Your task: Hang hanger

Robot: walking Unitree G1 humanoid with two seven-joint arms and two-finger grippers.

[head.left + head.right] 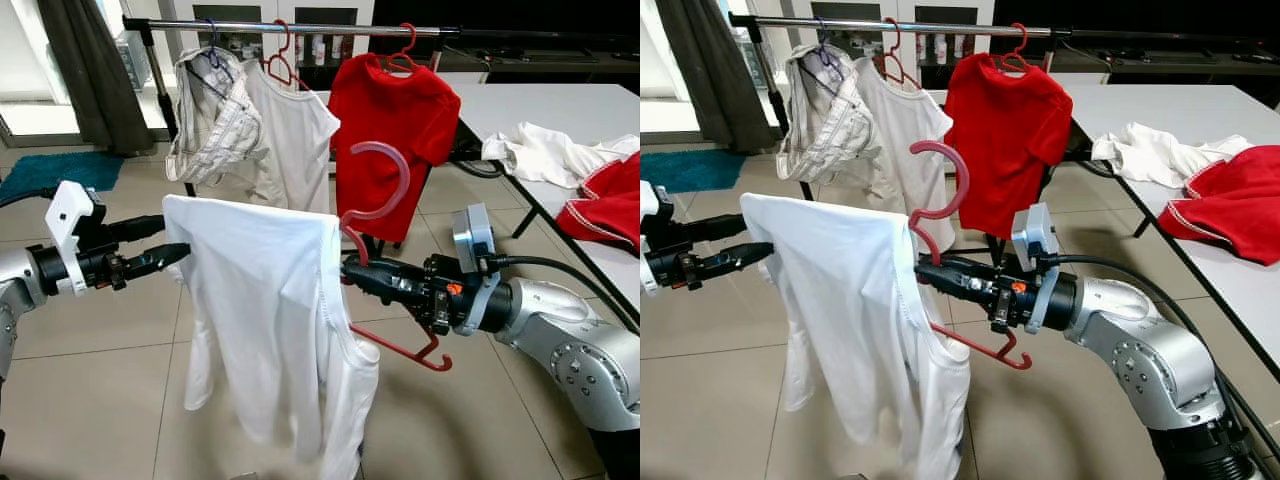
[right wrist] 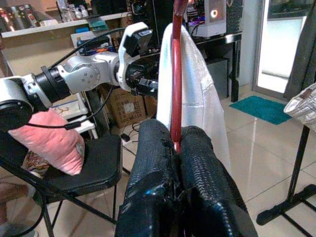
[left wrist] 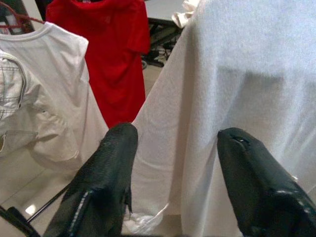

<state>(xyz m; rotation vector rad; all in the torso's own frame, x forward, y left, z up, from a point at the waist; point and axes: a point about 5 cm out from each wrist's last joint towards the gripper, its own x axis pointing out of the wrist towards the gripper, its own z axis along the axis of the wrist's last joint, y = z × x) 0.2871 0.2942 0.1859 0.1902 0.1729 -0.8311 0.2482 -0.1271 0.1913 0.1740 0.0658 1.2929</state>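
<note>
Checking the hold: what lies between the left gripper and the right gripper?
The white shirt on the red hanger spans between them in the eye views; the right gripper clamps the hanger, the left gripper meets the shirt's edge.

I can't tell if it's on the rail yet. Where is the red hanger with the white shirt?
Not hung: the red hanger is pinched in the right gripper in front of the rail, below the red T-shirt; the left gripper is at its white shirt.

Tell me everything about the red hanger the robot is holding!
The red hanger looks like smooth plastic, with a big curved hook pointing up and a small hook at its lower end. It is tilted, with a white shirt draped over it. The right gripper clamps it, jaws shut on its neck. The left gripper is at the shirt's far shoulder.
</note>
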